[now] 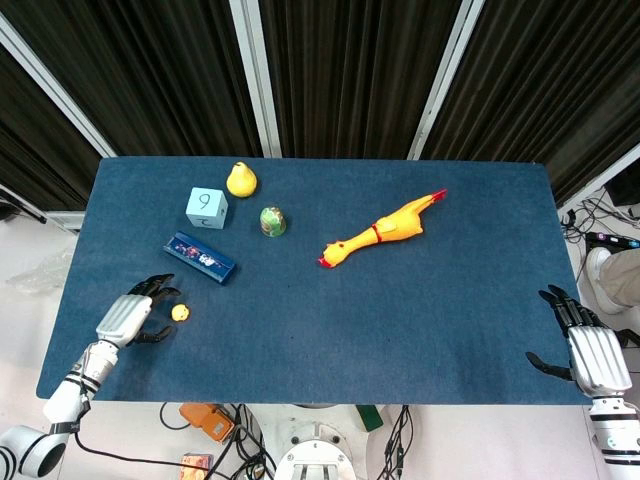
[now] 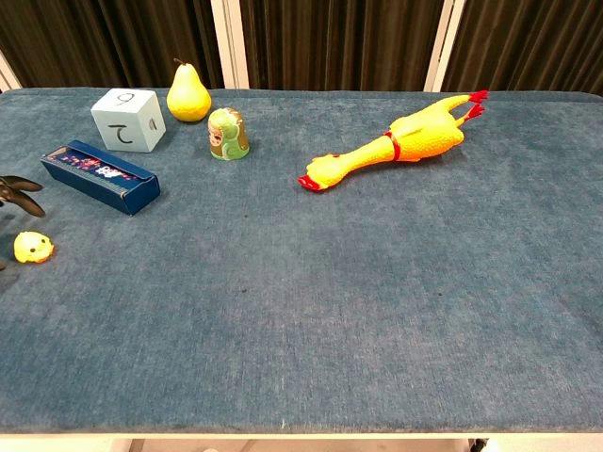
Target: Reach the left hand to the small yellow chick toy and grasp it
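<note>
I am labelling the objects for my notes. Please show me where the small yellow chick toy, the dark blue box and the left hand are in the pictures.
small yellow chick toy (image 1: 180,313): head view, centre of its round body.
dark blue box (image 2: 100,176): chest view, middle of its top face.
left hand (image 1: 132,317): head view, silver back of the hand.

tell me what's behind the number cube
A yellow pear stands just behind the cube, toward the right, in full view. Beyond it are the table edge and dark curtains. The cube's back face is hidden.
</note>
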